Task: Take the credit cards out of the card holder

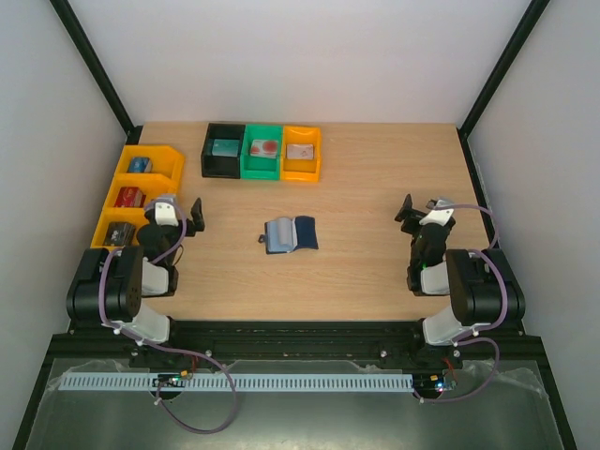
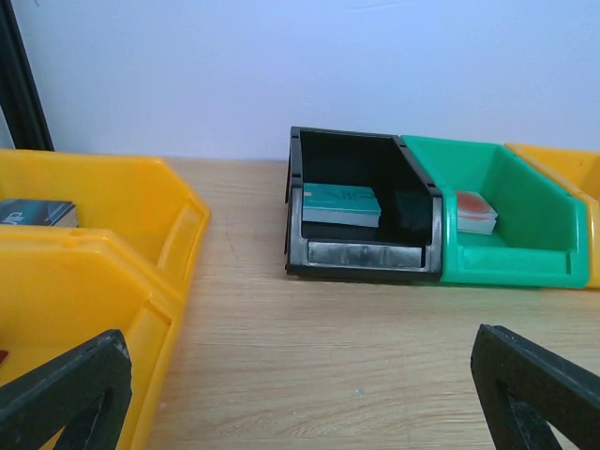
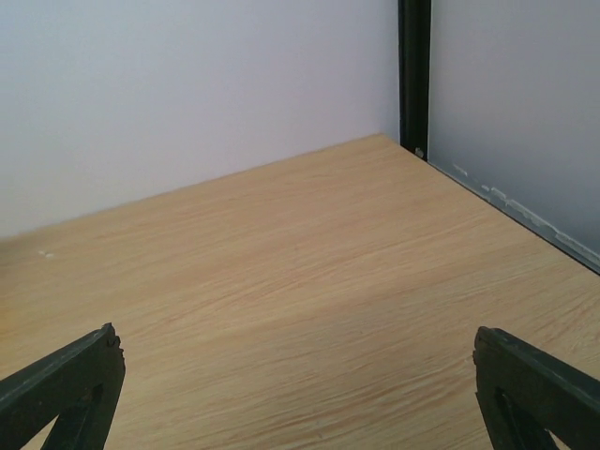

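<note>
The card holder (image 1: 290,234) lies open in the middle of the wooden table (image 1: 375,178), a blue-grey half on the left and a navy half on the right, with a small tab at its left edge. The credit cards are hidden; none shows apart from the holder. My left gripper (image 1: 178,210) hovers well to the holder's left, open and empty; its wrist view shows the left gripper (image 2: 298,349) close to the yellow bins. My right gripper (image 1: 424,206) stands far to the holder's right, also open and empty. The right wrist view has the right gripper (image 3: 295,345) over bare table.
A black bin (image 1: 209,155), a green bin (image 1: 251,156) and an orange bin (image 1: 317,156) line the back, each holding a small pack. Stacked yellow bins (image 1: 174,161) sit at the left edge, close to my left gripper. Frame posts and white walls enclose the table.
</note>
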